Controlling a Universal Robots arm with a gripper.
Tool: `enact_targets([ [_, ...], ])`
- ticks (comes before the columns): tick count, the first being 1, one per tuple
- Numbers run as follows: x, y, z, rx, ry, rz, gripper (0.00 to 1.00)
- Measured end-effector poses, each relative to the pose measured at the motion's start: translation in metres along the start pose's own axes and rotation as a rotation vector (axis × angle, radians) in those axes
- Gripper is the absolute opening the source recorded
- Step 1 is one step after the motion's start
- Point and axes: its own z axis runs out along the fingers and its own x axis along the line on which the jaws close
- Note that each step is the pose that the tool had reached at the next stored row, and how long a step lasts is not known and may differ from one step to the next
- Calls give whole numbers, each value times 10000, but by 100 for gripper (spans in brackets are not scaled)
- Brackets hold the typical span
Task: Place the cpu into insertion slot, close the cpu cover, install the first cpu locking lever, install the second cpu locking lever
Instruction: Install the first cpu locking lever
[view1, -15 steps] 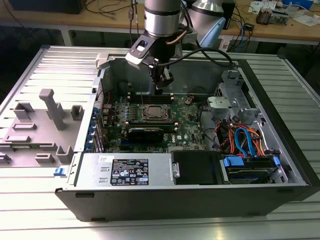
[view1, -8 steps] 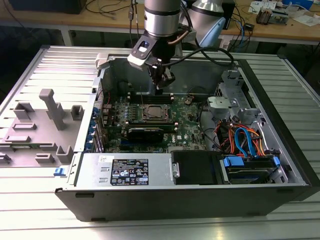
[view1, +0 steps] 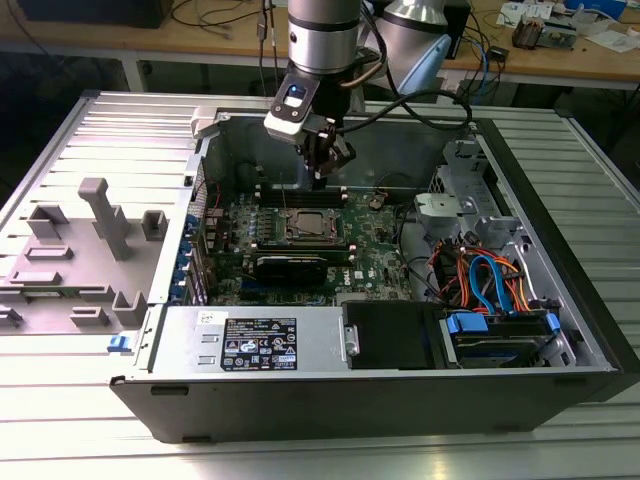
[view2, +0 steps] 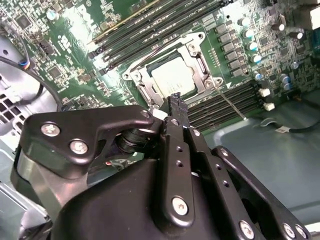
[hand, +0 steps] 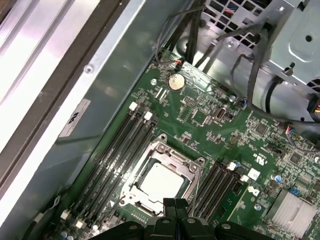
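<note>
white label (view1: 258, 345) on power supply (view1: 320, 340), print illegible, pale sticker (hand: 74, 118) on case wall (hand: 112, 95), unreadable

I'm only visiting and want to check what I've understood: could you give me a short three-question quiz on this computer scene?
1. True or false: the cpu sits in the insertion slot.
2. The gripper is: A) holding the cpu; B) shut and empty, over the motherboard; C) gripping a cable.
3. What silver frame lies around the cpu's top?

Key: 1 true; 2 B; 3 the cpu cover.
</note>
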Motion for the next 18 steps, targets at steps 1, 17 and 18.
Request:
enact_targets([
  [1,4,-7,0,-2,2,-19,11],
  [17,56,-87,13,-2,-8,-114,11],
  [18,57,-87,22,-1,-9,-127,11],
])
